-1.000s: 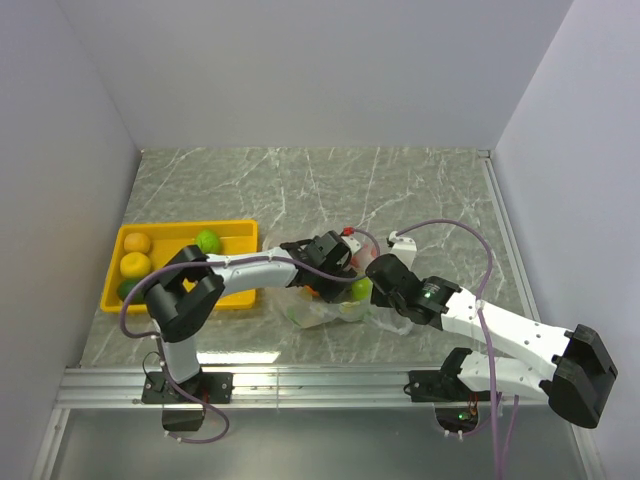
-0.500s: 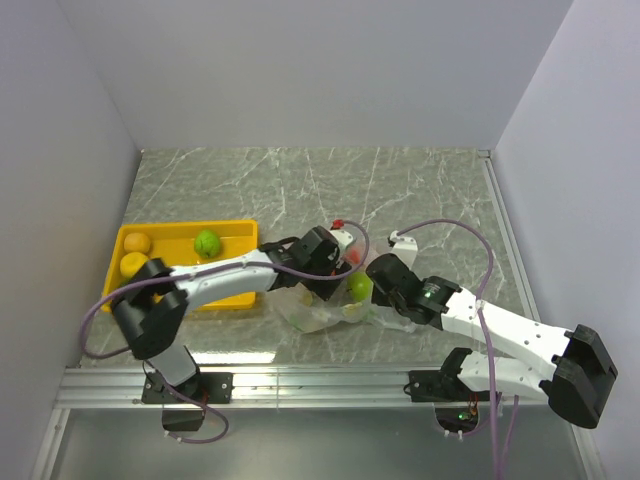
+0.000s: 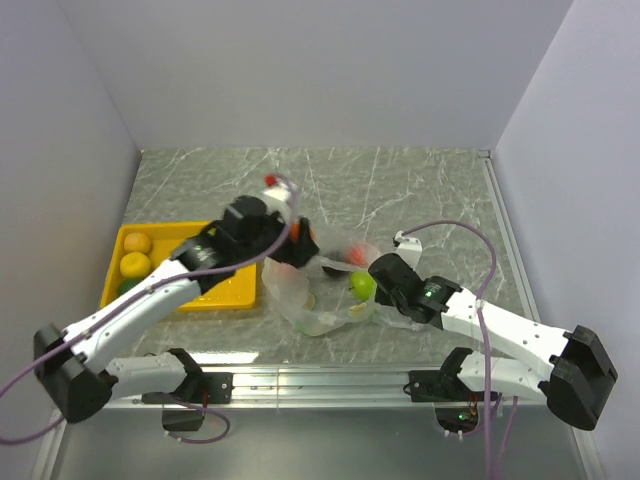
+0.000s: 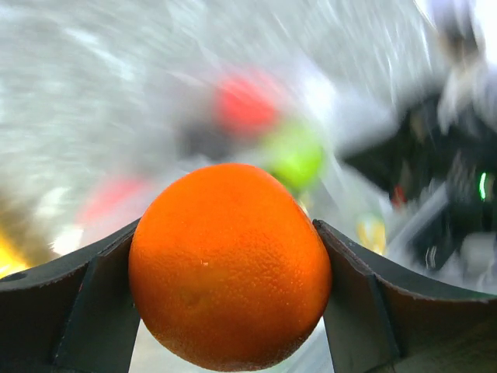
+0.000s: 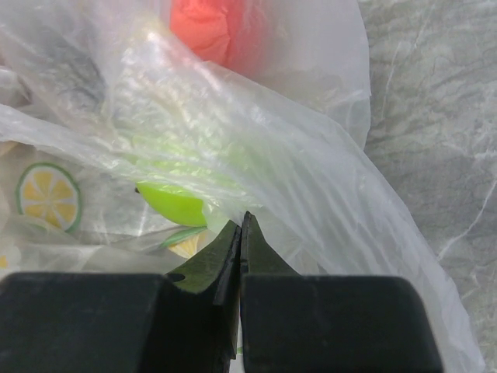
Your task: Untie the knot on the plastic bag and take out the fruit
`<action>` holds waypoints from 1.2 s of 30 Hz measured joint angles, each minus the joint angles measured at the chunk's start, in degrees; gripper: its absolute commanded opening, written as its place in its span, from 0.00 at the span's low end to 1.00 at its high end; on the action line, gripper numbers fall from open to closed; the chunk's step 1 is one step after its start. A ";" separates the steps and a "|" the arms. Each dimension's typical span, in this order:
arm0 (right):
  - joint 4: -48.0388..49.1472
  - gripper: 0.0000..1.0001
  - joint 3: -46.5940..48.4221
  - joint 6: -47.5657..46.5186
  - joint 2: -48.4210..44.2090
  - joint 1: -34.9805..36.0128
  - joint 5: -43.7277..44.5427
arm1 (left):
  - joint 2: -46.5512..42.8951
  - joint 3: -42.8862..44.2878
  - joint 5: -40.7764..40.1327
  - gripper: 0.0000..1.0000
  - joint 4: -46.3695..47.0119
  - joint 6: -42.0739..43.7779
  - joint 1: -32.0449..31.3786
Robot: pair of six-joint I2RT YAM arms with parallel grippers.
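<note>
Left gripper [image 4: 227,233] clamps a small round orange fruit [image 4: 229,295]; right gripper [image 5: 239,233] pinched tight on film of the thin crinkly transparent plastic bag [image 5: 311,179].

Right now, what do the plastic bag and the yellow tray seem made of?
The plastic bag: thin clear film, glossy and creased, the fruit showing through. The yellow tray: probably rigid moulded plastic, even smooth yellow; too small to be sure.
</note>
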 measured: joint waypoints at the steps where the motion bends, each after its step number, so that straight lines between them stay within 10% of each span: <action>1: -0.07 0.00 -0.24 0.11 0.00 -0.02 0.00 | -1.51 0.00 -1.07 0.31 0.04 -1.40 2.14; 10: -0.02 0.00 -1.18 0.37 -0.26 -0.07 -0.20 | -8.15 -4.39 -14.78 0.34 -2.38 -15.37 26.21; 16: 0.02 0.00 -1.22 0.11 -1.11 -0.07 -0.17 | -7.43 -17.46 -14.73 0.66 -4.68 -20.22 38.32; 22: 0.42 0.00 -2.08 -0.31 -1.14 -0.07 -0.22 | -6.73 -20.59 -13.64 0.97 -5.05 -21.20 40.15; 30: 0.46 0.00 -2.12 -0.79 -1.03 -0.07 0.24 | -9.84 -18.86 -10.99 0.99 -6.08 -21.20 38.29; 36: 0.48 0.00 -2.25 -0.52 -0.72 -0.07 0.50 | -13.97 -12.35 -11.80 0.88 -7.17 -21.31 24.85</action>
